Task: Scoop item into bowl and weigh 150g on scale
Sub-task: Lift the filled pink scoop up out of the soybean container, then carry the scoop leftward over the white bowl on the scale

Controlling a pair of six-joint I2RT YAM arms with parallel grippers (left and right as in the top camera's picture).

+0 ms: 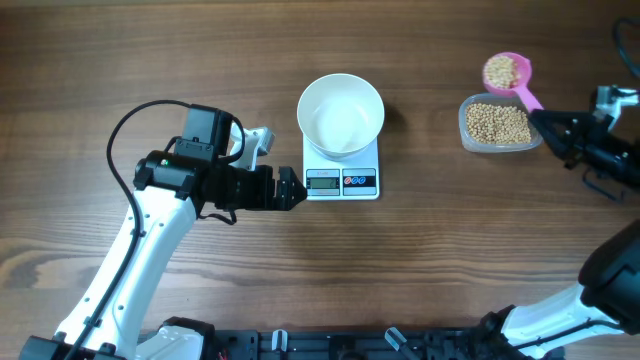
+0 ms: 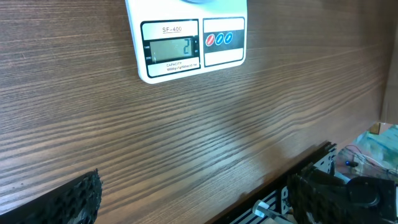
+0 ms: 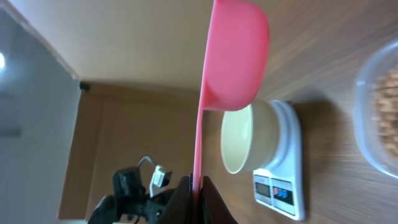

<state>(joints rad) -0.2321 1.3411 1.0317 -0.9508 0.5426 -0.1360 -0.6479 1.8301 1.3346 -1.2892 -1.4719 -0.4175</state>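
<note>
Found the right fingers pinched hard on the thin handle of the pink scoop, shut down to nothing but that handle. Saw the scoop cup heaped with tan beans, held roughly level, just behind the clear plastic tub in the overhead view. Spotted plenty more beans lying in that tub, over at the far right of the wooden tabletop. Couldn't tell scoop-to-tub contact from above, honestly. Over on the other side, caught the left fingers spread fully wide, gripping nothing, well above bare wood. Noticed them aimed at the left front corner of the little white scale, just beside it with a strip of wood showing between. Read a lone "2" on the scale's grey display in the left wrist view, with a small button panel right next to it. Found the round white bowl parked on top of the scale, near the middle of the tabletop, well apart from the tub and scoop. Got only plain white inside the bowl from above.
</note>
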